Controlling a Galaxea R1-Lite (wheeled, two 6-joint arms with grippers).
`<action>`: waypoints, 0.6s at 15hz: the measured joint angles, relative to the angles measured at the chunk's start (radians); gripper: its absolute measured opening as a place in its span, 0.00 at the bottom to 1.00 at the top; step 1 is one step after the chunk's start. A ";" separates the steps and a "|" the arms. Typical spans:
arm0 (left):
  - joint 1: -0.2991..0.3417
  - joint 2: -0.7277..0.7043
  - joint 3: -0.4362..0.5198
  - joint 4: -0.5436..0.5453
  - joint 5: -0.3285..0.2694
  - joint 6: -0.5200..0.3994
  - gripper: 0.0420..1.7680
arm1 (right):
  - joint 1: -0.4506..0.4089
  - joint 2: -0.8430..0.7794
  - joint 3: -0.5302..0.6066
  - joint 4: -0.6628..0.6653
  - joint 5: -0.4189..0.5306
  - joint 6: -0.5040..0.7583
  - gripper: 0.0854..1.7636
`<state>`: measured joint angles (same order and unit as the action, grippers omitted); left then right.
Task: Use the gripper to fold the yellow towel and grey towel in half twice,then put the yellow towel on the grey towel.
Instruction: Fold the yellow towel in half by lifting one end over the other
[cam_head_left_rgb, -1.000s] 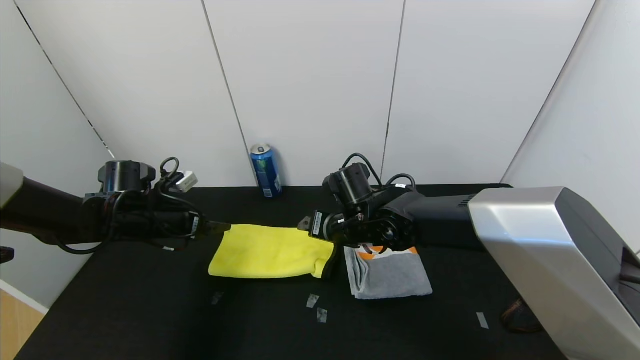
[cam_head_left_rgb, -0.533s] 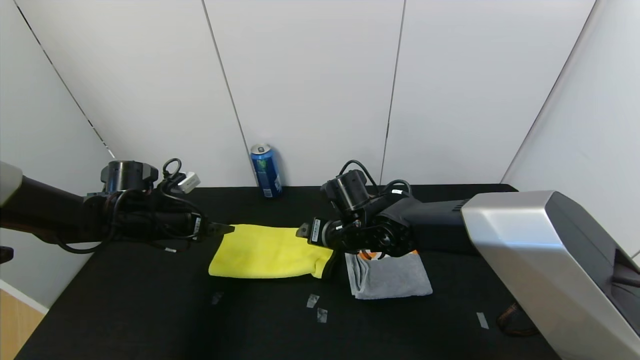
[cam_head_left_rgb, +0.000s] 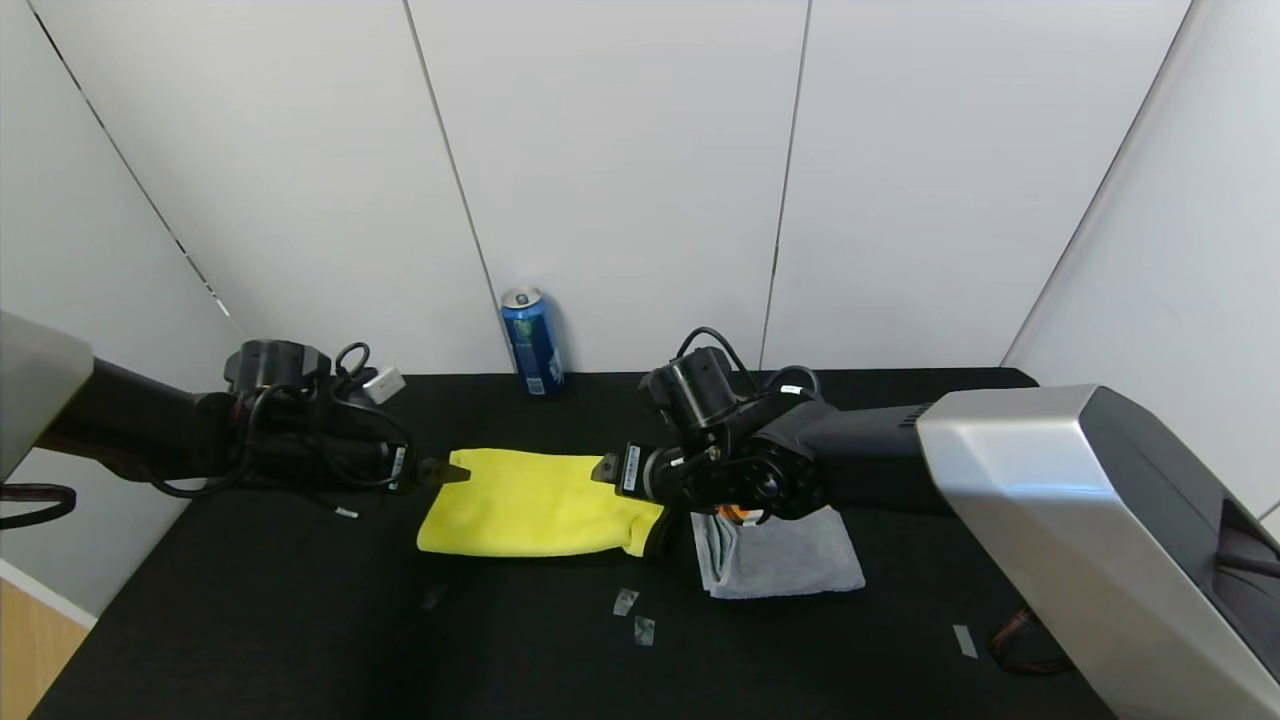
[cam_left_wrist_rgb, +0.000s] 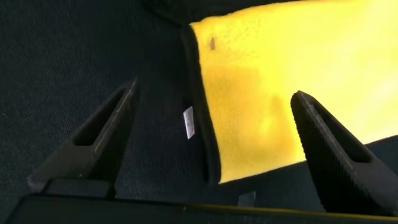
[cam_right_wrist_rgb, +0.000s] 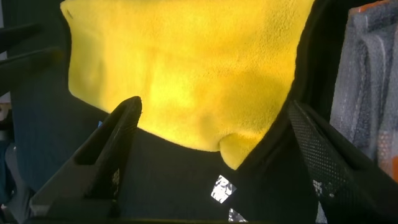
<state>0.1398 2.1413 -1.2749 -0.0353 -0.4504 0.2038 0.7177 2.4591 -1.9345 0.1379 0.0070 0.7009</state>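
Black bench (cam_head_left_rgb: 300, 620): both end effectors, left (cam_head_left_rgb: 447, 471) and right (cam_head_left_rgb: 603, 467), gape wide astride the yellow towel (cam_head_left_rgb: 535, 503); uneven pinches would probably skew its fold.

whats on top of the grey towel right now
Nothing lies on the visible part of the grey towel. The right gripper's wrist hides its far end. The yellow towel lies beside it on the table.

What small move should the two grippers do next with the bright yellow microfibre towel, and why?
Probably lower and close on its near corners: the left gripper and right gripper are open at opposite ends of the yellow towel, which looks folded only once.
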 joint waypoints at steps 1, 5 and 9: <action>0.001 0.011 -0.003 0.002 0.000 -0.008 0.96 | 0.000 0.000 0.001 0.000 0.001 0.000 0.96; 0.002 0.040 0.005 0.003 -0.001 -0.014 0.96 | 0.000 0.001 0.002 0.001 0.000 -0.001 0.96; -0.011 0.053 0.023 0.003 -0.002 -0.015 0.97 | 0.000 0.002 0.002 0.002 0.000 -0.001 0.96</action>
<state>0.1283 2.1943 -1.2521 -0.0319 -0.4523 0.1885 0.7172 2.4611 -1.9326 0.1400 0.0070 0.6998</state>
